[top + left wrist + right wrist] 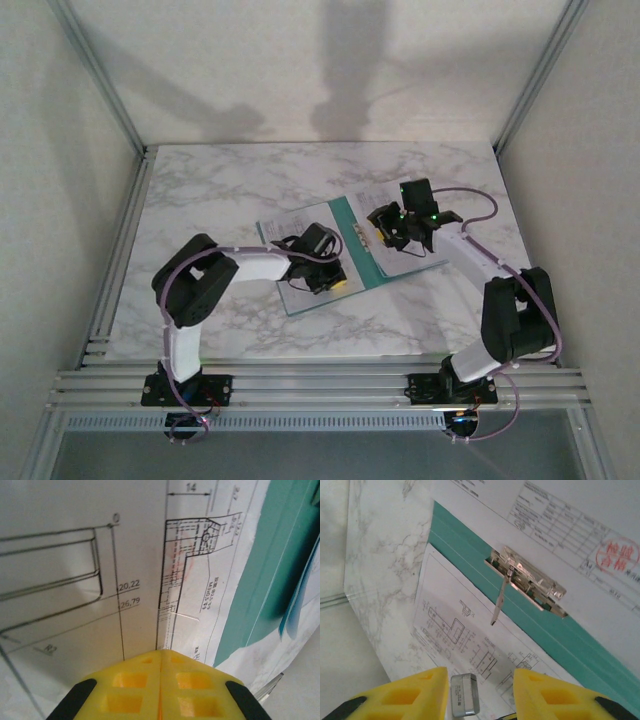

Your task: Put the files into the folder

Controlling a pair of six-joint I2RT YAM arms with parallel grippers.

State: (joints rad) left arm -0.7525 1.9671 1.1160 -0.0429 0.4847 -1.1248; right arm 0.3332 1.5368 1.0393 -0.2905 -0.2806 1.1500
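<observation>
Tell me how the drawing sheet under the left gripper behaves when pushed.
Likely floppy: the sheet is thin and lies flat on the folder, so it may buckle rather than slide. Probably light; the shut left gripper seems to pin it.

The left gripper [161, 654] is closed tight, its yellow fingers meeting tip to tip, aimed downward. The right gripper [480, 674], likewise aimed downward, has its fingers parted.
</observation>
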